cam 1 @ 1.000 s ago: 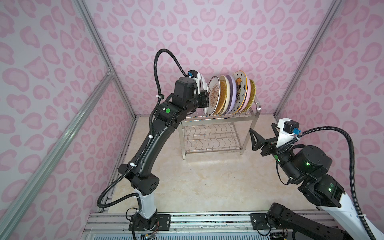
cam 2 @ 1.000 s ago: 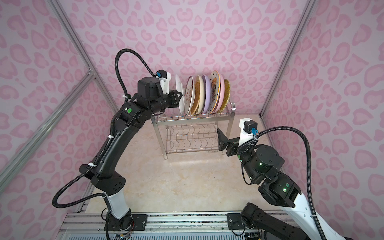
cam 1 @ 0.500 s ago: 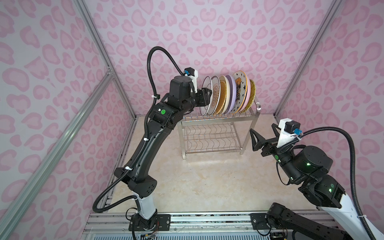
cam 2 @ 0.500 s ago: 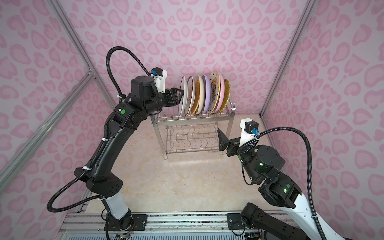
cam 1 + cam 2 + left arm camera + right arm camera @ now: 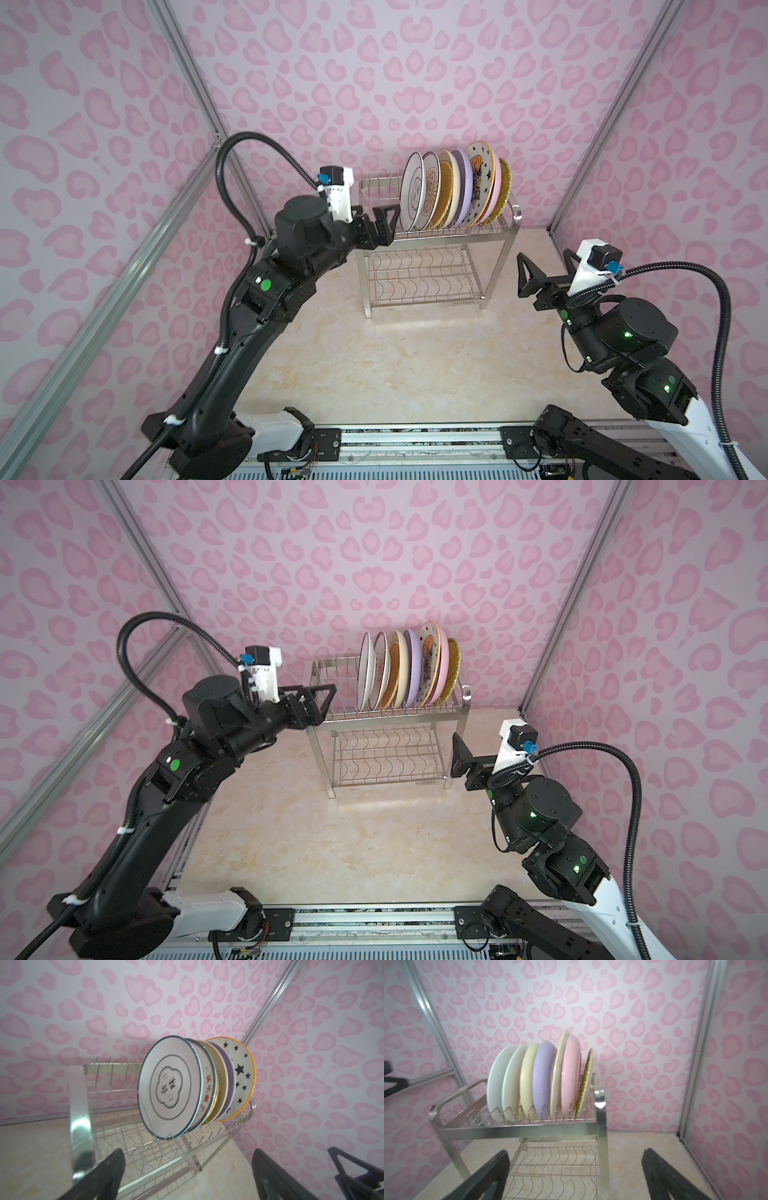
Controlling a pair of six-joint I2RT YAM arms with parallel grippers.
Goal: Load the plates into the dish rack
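While the plates point(image 5: 453, 187) stand on edge in the dish rack's point(image 5: 453, 237) upper tier, both claws are seen empty.
The left gripper point(image 5: 390, 226) is spread wide just left of the leftmost plate; the right gripper point(image 5: 542, 266) is spread wide near the rack's right leg.

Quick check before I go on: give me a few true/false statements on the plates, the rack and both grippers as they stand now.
1. The left gripper grips a plate. False: it is open and empty, just short of the white dark-rimmed plate.
2. All visible plates stand in the dish rack's top tier. True.
3. The lower tier holds plates. False: it holds none.
4. The right gripper is open, clear of the rack. True.
5. The row's end plate nearest the right arm is lilac. False: it is a wicker plate.
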